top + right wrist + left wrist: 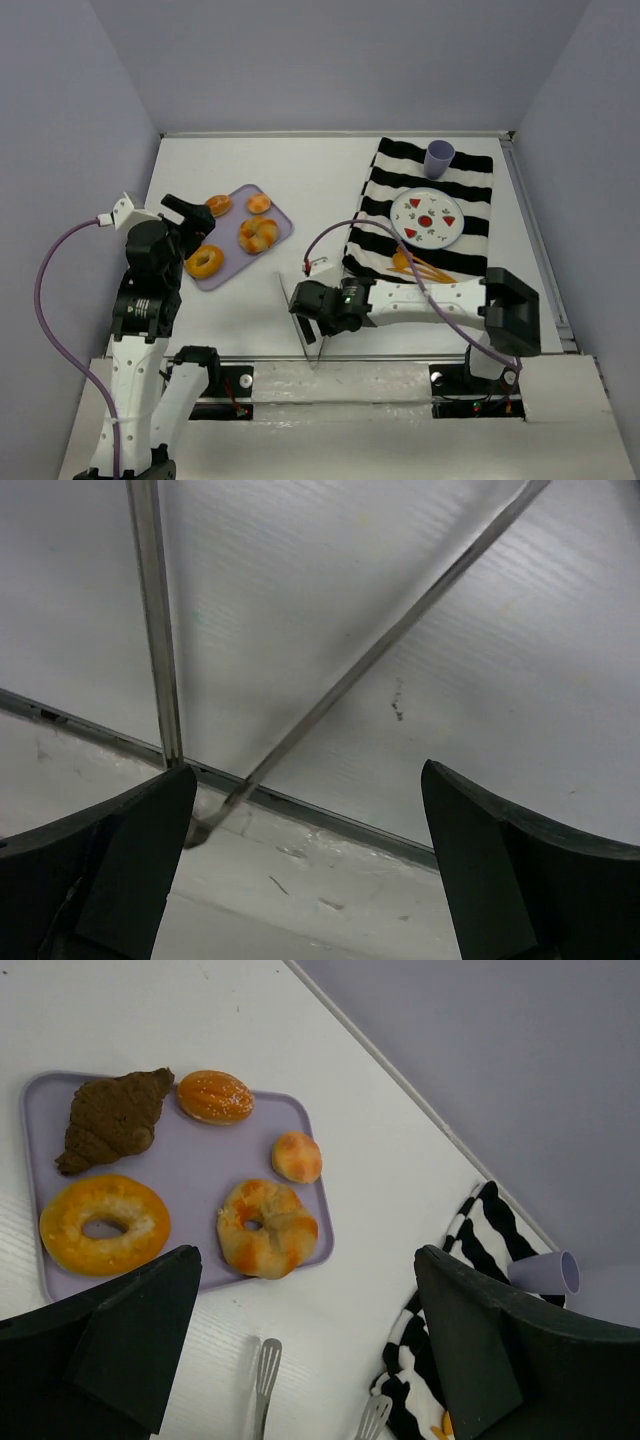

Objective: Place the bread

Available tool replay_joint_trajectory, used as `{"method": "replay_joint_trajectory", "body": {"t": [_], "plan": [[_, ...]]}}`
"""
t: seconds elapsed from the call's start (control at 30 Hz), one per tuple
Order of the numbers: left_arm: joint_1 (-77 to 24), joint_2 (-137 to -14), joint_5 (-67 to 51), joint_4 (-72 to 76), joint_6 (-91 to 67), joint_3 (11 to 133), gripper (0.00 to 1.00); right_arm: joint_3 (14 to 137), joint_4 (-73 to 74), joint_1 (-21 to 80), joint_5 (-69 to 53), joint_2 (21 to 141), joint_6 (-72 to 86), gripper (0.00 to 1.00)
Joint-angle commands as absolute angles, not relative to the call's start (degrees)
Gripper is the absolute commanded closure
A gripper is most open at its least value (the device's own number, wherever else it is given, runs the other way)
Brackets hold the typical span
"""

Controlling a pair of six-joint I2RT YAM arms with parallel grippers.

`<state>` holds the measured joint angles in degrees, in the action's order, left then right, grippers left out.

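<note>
A lavender tray [280, 228] holds several breads: a ring bagel [104, 1225], a twisted roll [268, 1228], a small round roll [297, 1157], a seeded bun [215, 1097] and a dark croissant [110, 1120]. My left gripper [197, 222] hovers open and empty over the tray's left side; in the left wrist view [305, 1260] nothing lies between its fingers. Metal tongs [303, 325] lie on the table near the front edge. My right gripper [305, 302] is open just above them [310, 780], with the tongs' arms [400, 630] and hinge end below it.
A black-and-white striped cloth [470, 245] at the right carries a white plate [426, 217] with red fruit prints, a lavender cup [439, 157] and an orange utensil [420, 267]. The table's front rail [330, 815] runs under the right gripper.
</note>
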<state>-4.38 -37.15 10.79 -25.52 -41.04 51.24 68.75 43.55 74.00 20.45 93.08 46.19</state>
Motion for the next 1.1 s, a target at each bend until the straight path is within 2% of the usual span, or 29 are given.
{"method": "replay_joint_trajectory", "body": {"t": [0.0, 0.47, 0.87, 1.07], "plan": [[-4.04, -37.09, 7.74, -22.77, -39.29, 50.01, 0.01, 76.89, 48.51, 77.34, 29.44, 101.06, 58.61, 0.0], [-5.01, -39.2, 8.79, -21.71, -40.43, 48.69, 0.01, 71.72, 30.85, 78.4, 19.52, 102.66, 48.69, 0.0], [-5.01, -36.47, 10.02, -22.24, -40.78, 48.34, 0.01, 74.17, 39.37, 79.45, 27.5, 104.24, 54.75, 0.0], [-5.01, -37.09, 9.49, -22.33, -40.87, 48.43, 0.01, 78.75, 49.74, 81.39, 32.86, 107.93, 62.74, 0.0]]}}
